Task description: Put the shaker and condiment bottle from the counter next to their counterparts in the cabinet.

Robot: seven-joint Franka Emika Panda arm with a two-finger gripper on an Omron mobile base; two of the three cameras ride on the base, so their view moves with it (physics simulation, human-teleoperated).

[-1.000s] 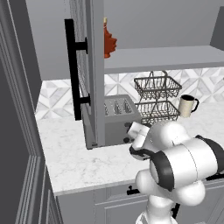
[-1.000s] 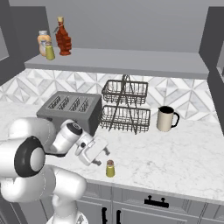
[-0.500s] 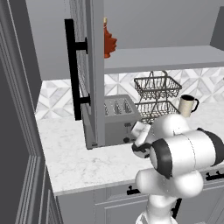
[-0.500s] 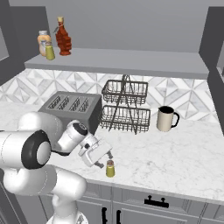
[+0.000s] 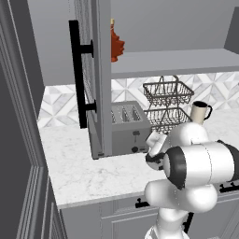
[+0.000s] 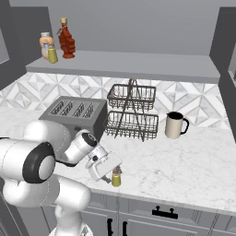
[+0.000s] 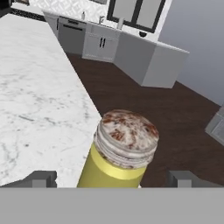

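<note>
Hand view puts the shaker [image 7: 120,151] right in front of you, upright between the two fingers [image 7: 41,178], which stand spread wide on either side of it with a gap on both sides and nothing in their grip. Its speckled silvery cap faces the camera and the yellow body drops below it.

From the right base view you can see the shaker [image 6: 116,177] standing close to the front edge of the counter [image 6: 184,166], with the gripper [image 6: 109,171] just beside it on the toaster's side. The toaster [image 6: 78,115] sits well behind the shaker, and the wire basket rack [image 6: 132,113] and the cream mug [image 6: 174,125] stand farther back toward the wall, so you have bare marble to the mug's side of the shaker.

Up on the cabinet [image 6: 138,64] shelf, above the toaster, the red condiment bottle [image 6: 67,40] stands beside two small jars. The left base view shows the cabinet door [image 5: 95,79] swung open above the toaster.
</note>
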